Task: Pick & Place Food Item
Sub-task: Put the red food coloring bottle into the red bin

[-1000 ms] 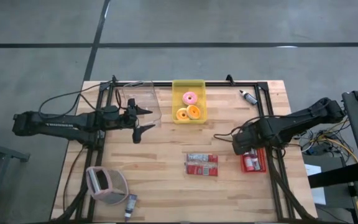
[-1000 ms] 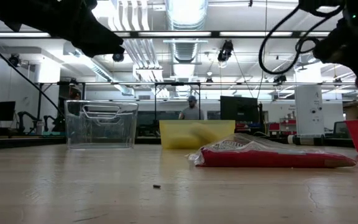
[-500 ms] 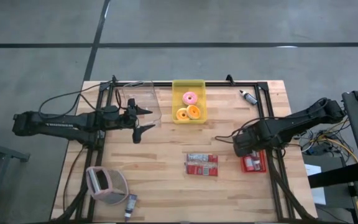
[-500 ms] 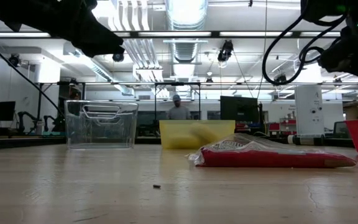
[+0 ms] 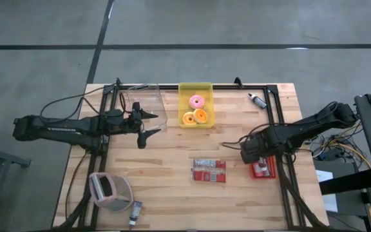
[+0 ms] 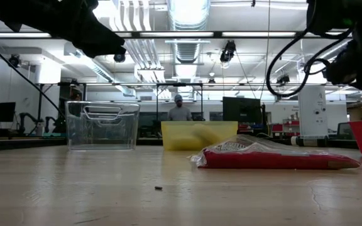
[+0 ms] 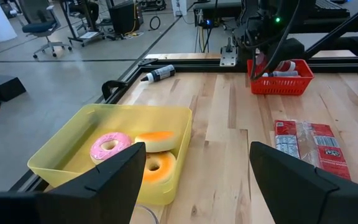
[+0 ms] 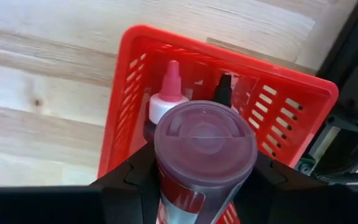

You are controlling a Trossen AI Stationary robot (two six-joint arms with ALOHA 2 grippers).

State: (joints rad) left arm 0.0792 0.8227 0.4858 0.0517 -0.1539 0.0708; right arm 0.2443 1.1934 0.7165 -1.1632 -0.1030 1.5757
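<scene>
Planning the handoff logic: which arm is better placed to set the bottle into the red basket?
Right. Its gripper already holds the bottle directly over the red basket, while the left gripper waits open near the yellow bin.

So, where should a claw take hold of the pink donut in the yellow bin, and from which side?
Probably from straight above, across its ring. The pink donut lies flat in the yellow bin, whose walls block the sides; one finger in the hole, one outside, on the side away from the orange donuts.

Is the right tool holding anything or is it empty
Holding something. In the right wrist view, the right tool is shut on a capped bottle, held above the red basket, where two more bottles lie.
</scene>
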